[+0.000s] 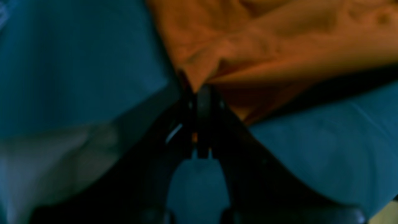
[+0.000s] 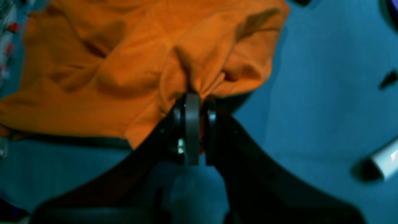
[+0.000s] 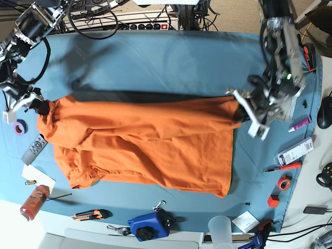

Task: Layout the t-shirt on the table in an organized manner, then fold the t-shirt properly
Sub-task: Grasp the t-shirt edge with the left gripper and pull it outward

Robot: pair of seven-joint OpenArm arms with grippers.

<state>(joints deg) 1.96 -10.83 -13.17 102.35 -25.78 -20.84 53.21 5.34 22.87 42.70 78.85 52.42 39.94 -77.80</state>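
Broadly, I have the table (image 3: 155, 57) as my working surface, its teal-blue cloth smooth and taking up most of the base view, and the t-shirt (image 3: 145, 145) stretched across its middle between my two arms so I can lay it out flat before any fold. I judge the spreading step is nearly done but not finished: the far edge of the shirt looks lifted off the cloth, casting a dark shadow band behind it, because both arms hold it up and pull it taut from opposite ends. The shirt itself is plain bright orange, broad and mostly flat, with soft wrinkles running across it and one sleeve bunched near the lower edge on the side of my right arm. My left gripper (image 1: 199, 93) has its jaws pressed together on a pointed pinch of orange fabric, at the shirt's end on the base view's right. My right gripper (image 2: 196, 99) is likewise clamped on a gathered tuft of the shirt, at the opposite end. Small tools and tape rolls lie along the table's near edge and sides, clear of the shirt.
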